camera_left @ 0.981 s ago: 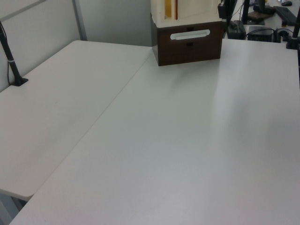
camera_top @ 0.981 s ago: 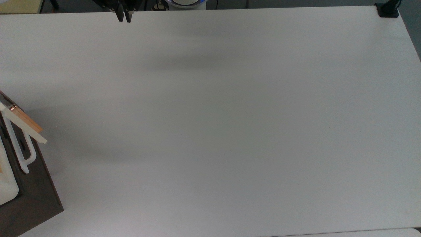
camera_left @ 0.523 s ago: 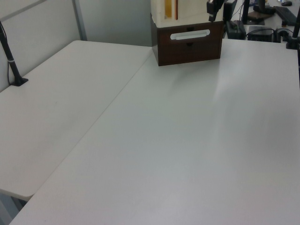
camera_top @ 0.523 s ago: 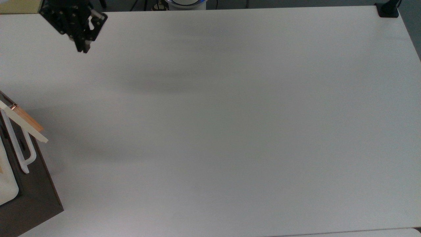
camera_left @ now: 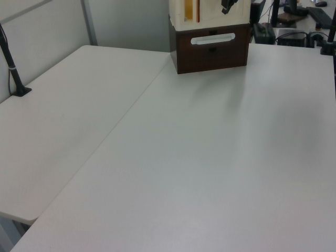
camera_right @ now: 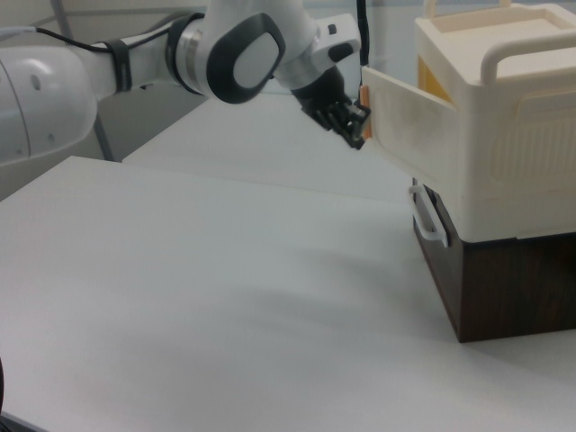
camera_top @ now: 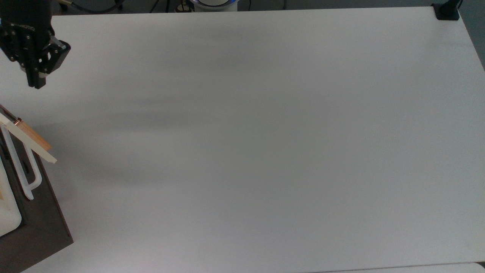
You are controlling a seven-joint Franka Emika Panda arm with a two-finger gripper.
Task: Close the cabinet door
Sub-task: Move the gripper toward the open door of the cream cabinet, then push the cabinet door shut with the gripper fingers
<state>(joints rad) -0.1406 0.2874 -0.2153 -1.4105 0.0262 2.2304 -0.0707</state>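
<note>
The cabinet door (camera_top: pixel 31 141) is a thin white panel with an orange-tan edge. It stands open at an angle from the cabinet at the top view's left edge. In the right view the cabinet door (camera_right: pixel 407 126) swings out from the cream cabinet (camera_right: pixel 504 117) toward the right view's left. My gripper (camera_right: pixel 354 123) is shut with nothing in it and hangs right beside the door's free orange edge. In the top view my gripper (camera_top: pixel 37 84) sits above the door, with a gap of table between them. In the left view my gripper (camera_left: pixel 227 6) is in front of the cabinet's upper part.
A dark brown base (camera_top: pixel 41 223) with a white loop handle (camera_top: pixel 27 178) lies under the cabinet. The white table (camera_top: pixel 246 144) spreads wide toward the top view's right. A black clamp (camera_top: pixel 446 12) is at its far corner. The white arm (camera_right: pixel 135 63) reaches in from the right view's left.
My gripper has travelled from the top view's upper edge leftward and down, ending close to the door's free edge. The door has not visibly moved.
</note>
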